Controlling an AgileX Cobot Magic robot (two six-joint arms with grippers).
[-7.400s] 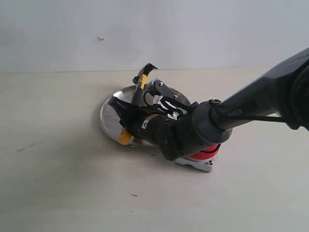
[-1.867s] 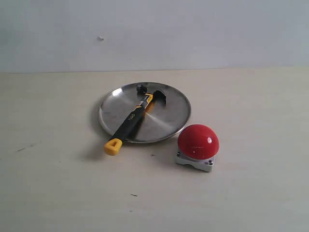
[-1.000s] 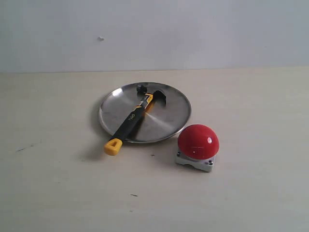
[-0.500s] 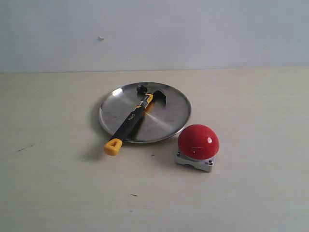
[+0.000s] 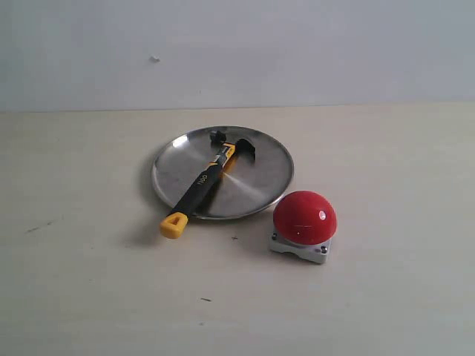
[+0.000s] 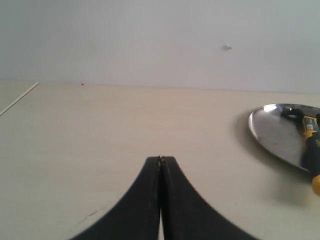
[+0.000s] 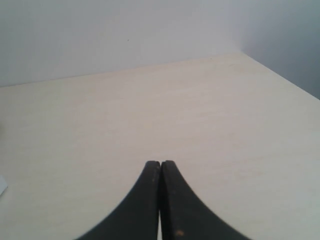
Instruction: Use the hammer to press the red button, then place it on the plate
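The left gripper [image 6: 160,159] has its jaws pressed together above the pale table [image 5: 89,282], with the plate [image 5: 260,182] well off to its right. A wide stretch of tabletop lies left of the plate. The hammer [image 5: 200,182] rests on the plate: its head is at the far side and its handle slants near-left, the yellow end sticking out past the rim. The red button [image 5: 304,216] sits just beside the plate's near-right rim. More tabletop runs to the right. The right gripper [image 7: 160,162] is also closed, holding nothing.
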